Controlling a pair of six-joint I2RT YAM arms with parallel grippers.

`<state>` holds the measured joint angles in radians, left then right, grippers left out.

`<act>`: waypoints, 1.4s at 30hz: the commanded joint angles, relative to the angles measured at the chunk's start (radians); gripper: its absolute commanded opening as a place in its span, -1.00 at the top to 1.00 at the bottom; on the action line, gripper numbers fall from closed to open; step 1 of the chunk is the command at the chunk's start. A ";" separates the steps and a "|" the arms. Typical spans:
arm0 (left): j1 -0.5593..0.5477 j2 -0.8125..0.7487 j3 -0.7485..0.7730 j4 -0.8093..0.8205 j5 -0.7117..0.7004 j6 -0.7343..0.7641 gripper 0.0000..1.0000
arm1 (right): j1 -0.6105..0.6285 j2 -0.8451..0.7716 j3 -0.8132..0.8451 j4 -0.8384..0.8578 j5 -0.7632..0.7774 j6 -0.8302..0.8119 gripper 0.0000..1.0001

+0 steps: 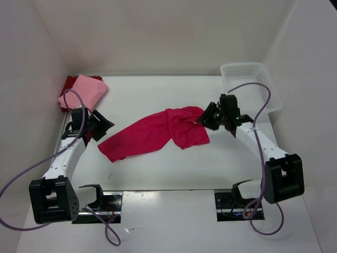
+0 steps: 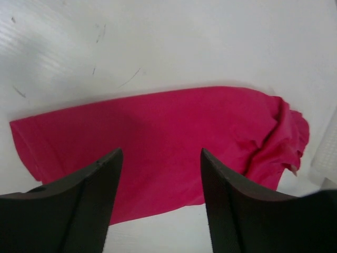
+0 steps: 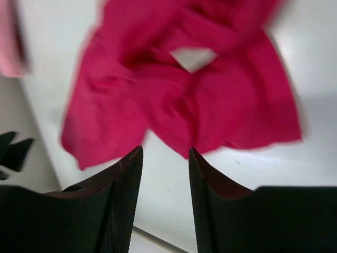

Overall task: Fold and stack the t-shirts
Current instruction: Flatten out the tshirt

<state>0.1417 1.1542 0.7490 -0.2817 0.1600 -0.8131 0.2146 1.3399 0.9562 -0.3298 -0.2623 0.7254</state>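
Bench (image 1: 158,171): a white surface enclosed by pale walls, with both arm bases mounted at the near edge.
Magenta t-shirt (image 1: 152,136): it is laid unfolded across the middle of the bench, running from near left to far right. The left part is spread fairly flat and the right end is bunched into creases.
White tag (image 3: 192,58): it is seen in the right wrist view among the creases of the magenta t-shirt (image 3: 179,100).
Light pink t-shirt (image 1: 84,92): it is placed in the far left corner of the bench, on top of the dark red one, roughly folded.
Dark red t-shirt (image 1: 69,83): it is mostly covered, and only its far edge is shown behind the light pink cloth.
Mesh basket (image 1: 251,87): white plastic, set in the far right corner, well apart from all three shirts.
Left fingers (image 1: 103,126): they are held apart with nothing between them, near the left end of the magenta t-shirt (image 2: 158,142). In the left wrist view the fingers (image 2: 79,205) are seen in front of the cloth.
Right fingers (image 1: 207,117): they are held apart and nothing is clamped. They are positioned just beside the bunched right end, but contact with the cloth cannot be told. In the right wrist view the fingers (image 3: 105,211) frame a strip of bare bench below the shirt's edge.
Purple cables (image 1: 31,171): one is looped along each arm.
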 commanded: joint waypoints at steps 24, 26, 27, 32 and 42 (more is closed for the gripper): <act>-0.040 0.026 -0.176 0.157 -0.057 -0.116 0.51 | 0.114 0.243 -0.070 0.040 0.212 0.115 0.95; -0.040 0.025 -0.145 0.157 -0.045 -0.116 0.59 | 0.126 0.174 -0.028 0.009 0.221 0.115 0.99; -0.040 0.025 -0.125 0.157 -0.045 -0.116 0.63 | 0.140 0.148 -0.010 -0.032 0.221 0.115 0.99; -0.040 0.003 -0.021 0.121 -0.010 -0.091 0.80 | 0.170 -0.058 0.147 -0.169 0.183 0.094 0.99; -0.273 -0.005 -0.012 -0.037 -0.045 0.040 -0.40 | 0.160 -0.240 0.173 -0.291 0.117 0.106 1.00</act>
<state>-0.0387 1.1805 0.7925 -0.2260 0.1619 -0.8108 0.3771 1.1030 1.1576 -0.5468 -0.1242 0.8223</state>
